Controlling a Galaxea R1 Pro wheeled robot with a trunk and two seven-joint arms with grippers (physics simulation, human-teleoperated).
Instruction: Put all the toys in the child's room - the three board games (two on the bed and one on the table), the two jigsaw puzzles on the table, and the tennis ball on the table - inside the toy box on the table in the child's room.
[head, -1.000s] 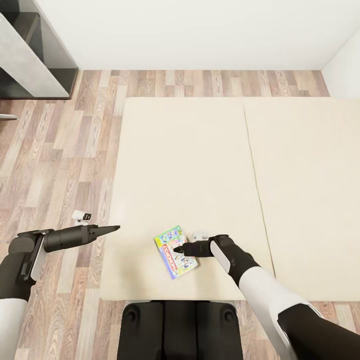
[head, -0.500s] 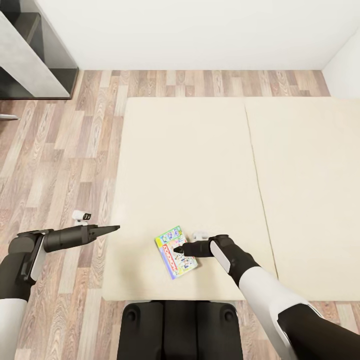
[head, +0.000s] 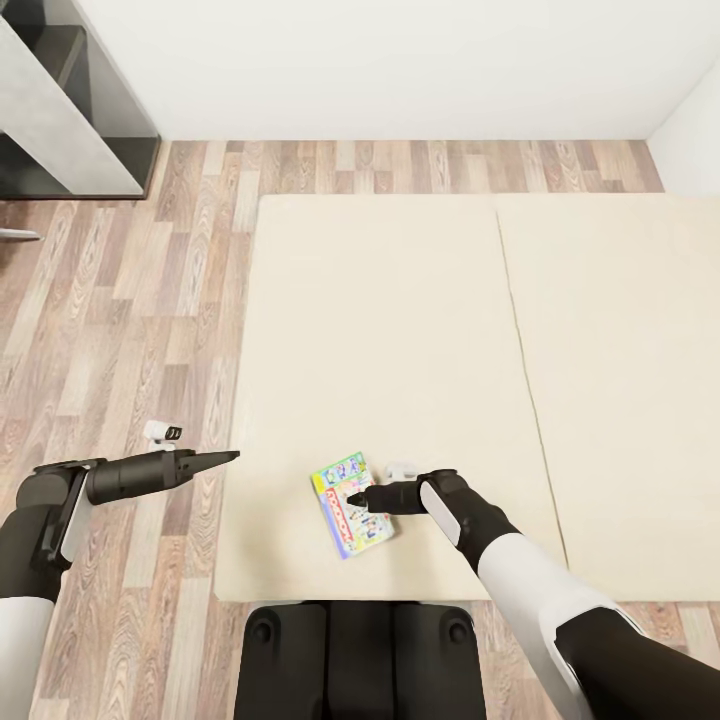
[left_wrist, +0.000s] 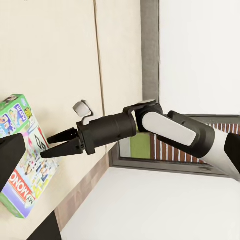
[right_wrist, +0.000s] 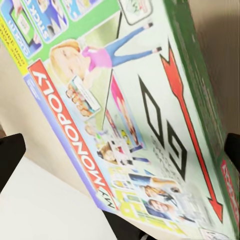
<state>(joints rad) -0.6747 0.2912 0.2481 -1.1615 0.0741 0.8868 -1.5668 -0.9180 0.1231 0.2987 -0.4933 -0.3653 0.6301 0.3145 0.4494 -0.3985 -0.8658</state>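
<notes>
The right gripper (head: 352, 497) hangs directly over the Monopoly board game (head: 349, 504), its dark fingers pointing across the lid; in the left wrist view that gripper (left_wrist: 52, 144) shows its two fingers parted by a narrow gap at the tips, with nothing between them, just above the box's (left_wrist: 25, 165) surface, though whether they touch the lid I cannot tell. The right wrist camera looks straight onto the printed lid (right_wrist: 125, 115), which lies flat and turned at an angle under the fingers. The game sits on the cream bed (head: 400, 330), close to its near edge, right in front of the robot's base. The left gripper (head: 228, 457) hovers well to the left of the box, near the bed's left edge by the wooden floor (head: 110, 330), its fingers spread wide open and empty.
</notes>
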